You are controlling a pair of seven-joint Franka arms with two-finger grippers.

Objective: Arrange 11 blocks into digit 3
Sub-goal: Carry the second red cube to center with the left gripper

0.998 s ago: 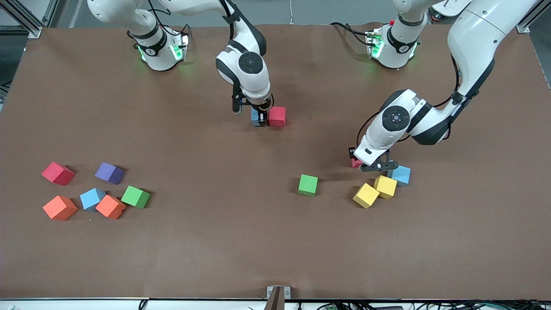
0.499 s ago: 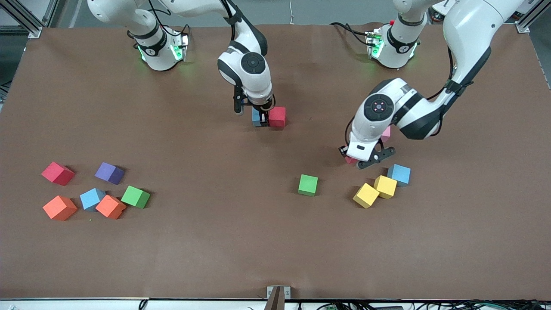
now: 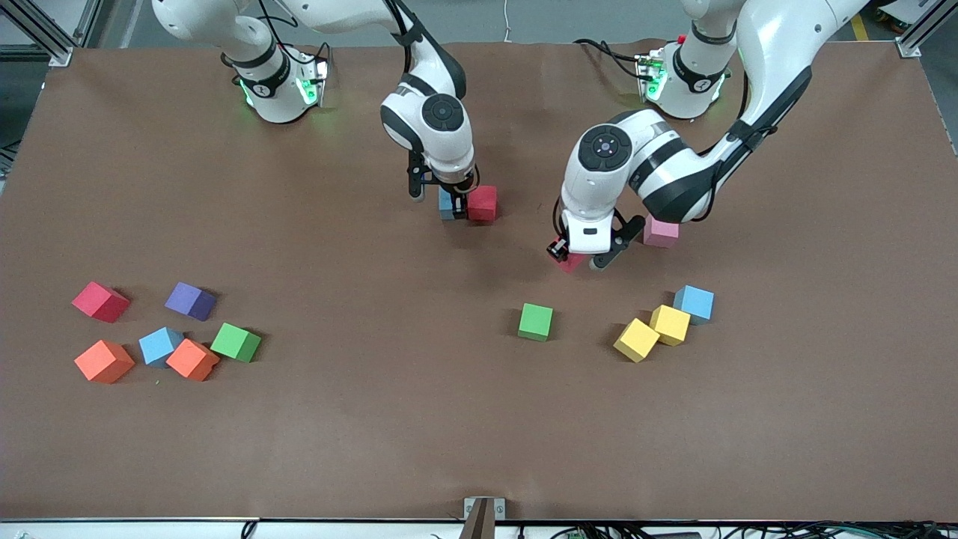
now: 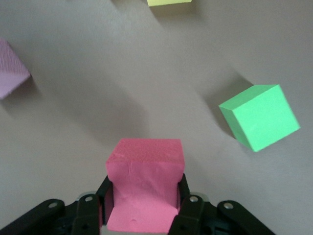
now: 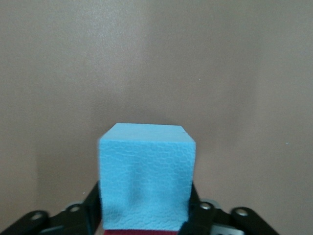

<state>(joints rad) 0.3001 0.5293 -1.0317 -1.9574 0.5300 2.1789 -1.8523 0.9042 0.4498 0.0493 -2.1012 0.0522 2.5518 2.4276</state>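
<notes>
My left gripper (image 3: pixel 576 258) is shut on a red block (image 3: pixel 572 262) and holds it above the table, between the pink cube and the started figure. In the left wrist view the block (image 4: pixel 144 171) fills the jaws. My right gripper (image 3: pixel 451 205) is down at the table, opening around a blue block (image 3: pixel 447 203) that touches a red block (image 3: pixel 482 203). The right wrist view shows the blue block (image 5: pixel 146 171) between the fingers. A green block (image 3: pixel 535 322), two yellow blocks (image 3: pixel 637 340) (image 3: pixel 670 324) and a blue block (image 3: pixel 694 303) lie nearer the front camera.
A pink cube (image 3: pixel 661 232) sits beside the left gripper. At the right arm's end lie a red (image 3: pixel 100 302), purple (image 3: pixel 190 301), blue (image 3: pixel 159 346), green (image 3: pixel 236 342) and two orange blocks (image 3: pixel 104 361) (image 3: pixel 192 359).
My left gripper has lifted the red block from beside the blue and yellow blocks and carried it toward the blue and red pair, uncovering the pink cube. The right gripper has hardly moved.
</notes>
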